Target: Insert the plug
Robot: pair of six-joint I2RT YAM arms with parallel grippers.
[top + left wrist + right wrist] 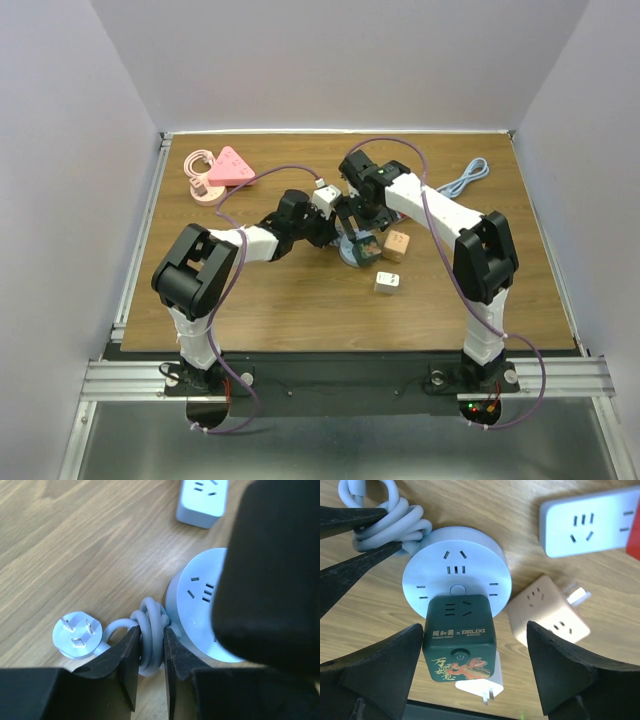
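A round white socket hub (pixel 456 570) lies on the wooden table. Its grey cable is coiled beside it, and its round three-pin plug (pixel 77 635) lies pins up on the wood to the left. My left gripper (pixel 151 640) is shut on the cable coil (pixel 150 625), right beside the hub (pixel 197 610). A dark green cube socket (pixel 460 637) rests on the hub's near edge. My right gripper (pixel 475 630) is wide open, with a finger on each side of the cube and touching nothing. Both grippers meet mid-table in the top view (pixel 340 230).
A beige cube socket (pixel 547 612) lies right of the hub and a white power strip (pixel 590 522) beyond it. A white adapter (pixel 480 687) shows under the green cube. A pink triangular strip (pixel 232 165) sits far left and a blue cable (pixel 465 180) far right.
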